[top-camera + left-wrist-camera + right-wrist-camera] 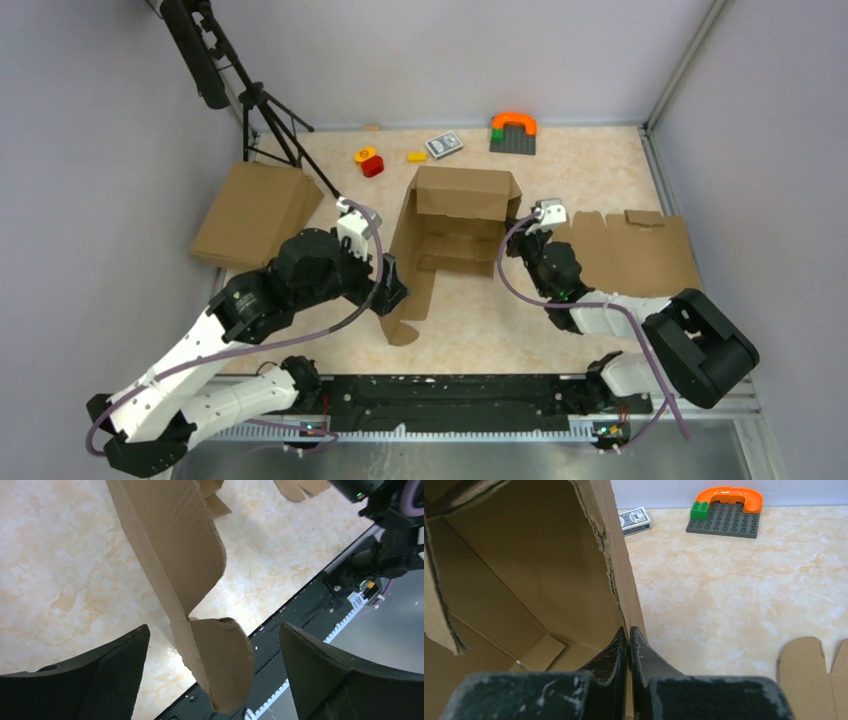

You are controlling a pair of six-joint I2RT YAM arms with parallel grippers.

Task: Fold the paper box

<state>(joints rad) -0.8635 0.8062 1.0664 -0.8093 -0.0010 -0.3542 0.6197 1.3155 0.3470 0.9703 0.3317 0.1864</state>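
Note:
The paper box [455,235] stands half-formed mid-table, its back and side walls raised and a long left flap reaching toward the near edge. My left gripper [392,295] is open at that flap. In the left wrist view its fingers [214,627] stand wide apart on either side of the flap's rounded tab [222,662] without touching it. My right gripper [520,225] is at the box's right wall. In the right wrist view it [629,630] is shut on the edge of that wall [624,590], with the box's inside [524,570] to the left.
A flat brown box [255,210] lies at the left under a black tripod [265,110]. A notched cardboard blank [630,250] lies at the right. Small red and yellow blocks [368,160], a card deck [443,145] and a grey baseplate with an orange arch [513,133] sit at the back.

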